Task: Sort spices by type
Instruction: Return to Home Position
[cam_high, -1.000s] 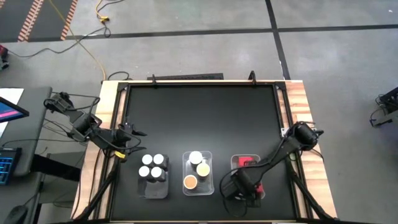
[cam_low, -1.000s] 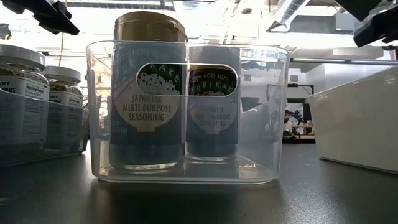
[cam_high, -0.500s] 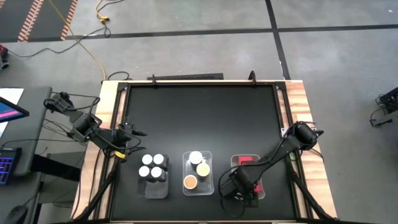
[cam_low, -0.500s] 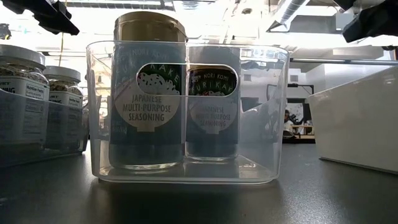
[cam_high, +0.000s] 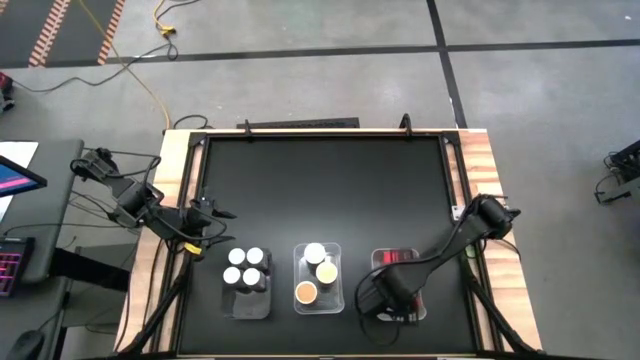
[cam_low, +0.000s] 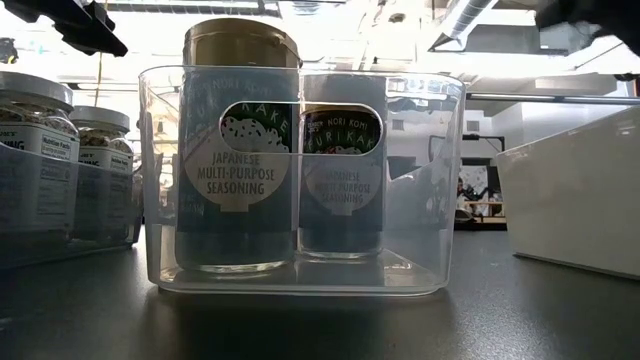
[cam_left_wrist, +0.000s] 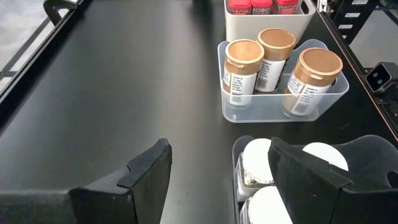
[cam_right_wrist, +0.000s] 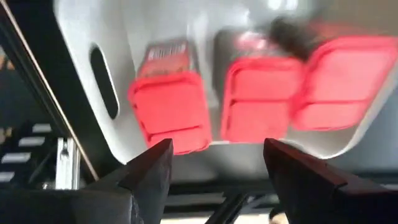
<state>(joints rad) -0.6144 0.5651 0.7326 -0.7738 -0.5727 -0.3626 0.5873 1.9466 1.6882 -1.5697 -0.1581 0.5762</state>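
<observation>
The spices stand in three trays along the table's near edge. Several white-capped jars (cam_high: 245, 268) fill the left tray. Three tan- and cream-lidded jars (cam_left_wrist: 280, 65) stand in the clear middle tray (cam_high: 318, 300). Three red square-capped jars (cam_right_wrist: 249, 102) stand side by side in the white right tray (cam_right_wrist: 81, 37). My right gripper (cam_right_wrist: 214, 168) hangs open above the red caps, pointing steeply down, with nothing between its fingers. My left gripper (cam_left_wrist: 217, 180) hovers open above the table's left side, just left of the white-capped jars (cam_left_wrist: 273, 180), holding nothing.
The wide black tabletop (cam_high: 320, 190) lies bare behind the trays. A raised frame (cam_high: 300, 127) runs along the far edge, and wooden borders (cam_high: 480, 160) line the sides. In the low view the clear middle tray (cam_low: 300, 280) stands close in front.
My right gripper has risen above the tray of red-capped jars, leaving the top of the low view, and has tipped a little. The jars and trays have kept still.
</observation>
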